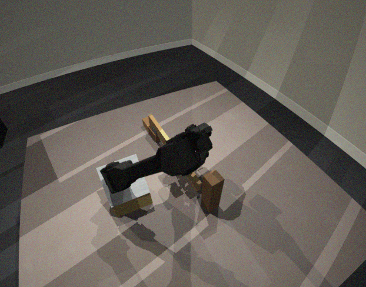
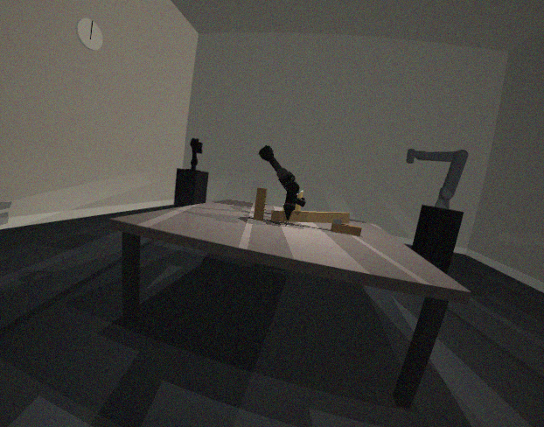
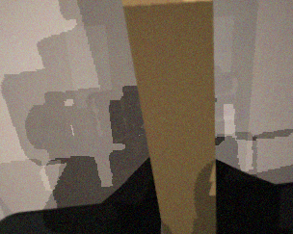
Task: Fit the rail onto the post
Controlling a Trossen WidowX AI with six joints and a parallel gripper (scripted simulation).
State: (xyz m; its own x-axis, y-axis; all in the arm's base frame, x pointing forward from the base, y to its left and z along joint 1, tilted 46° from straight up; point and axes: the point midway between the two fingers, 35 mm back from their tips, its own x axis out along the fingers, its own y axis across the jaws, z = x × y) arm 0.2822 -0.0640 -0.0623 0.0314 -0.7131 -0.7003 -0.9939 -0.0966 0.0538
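The long wooden rail [image 1: 163, 136] [image 2: 324, 216] [image 3: 175, 95] runs from the footboard block [image 1: 150, 131] [image 2: 348, 228] toward the wooden post [image 1: 211, 193] [image 2: 260, 204]. Its far end is at the block. Its near end is low, at or close to the table, with a small gap to the upright post in the exterior view. My gripper [image 2: 288, 220] [image 3: 173, 159] points down and is shut on the rail near that end, one black finger on each side. The arm hides the rail's middle and the fingertips in the top view. The pegs and holes cannot be made out.
A box [image 1: 143, 188] with a pale top and yellow-brown sides stands on the table [image 1: 75, 228] [image 2: 309, 239], beside the rail, with the arm passing over it. Two other arms stand on dark pedestals [image 2: 191, 187] [image 2: 436, 234] beyond the table in the exterior view.
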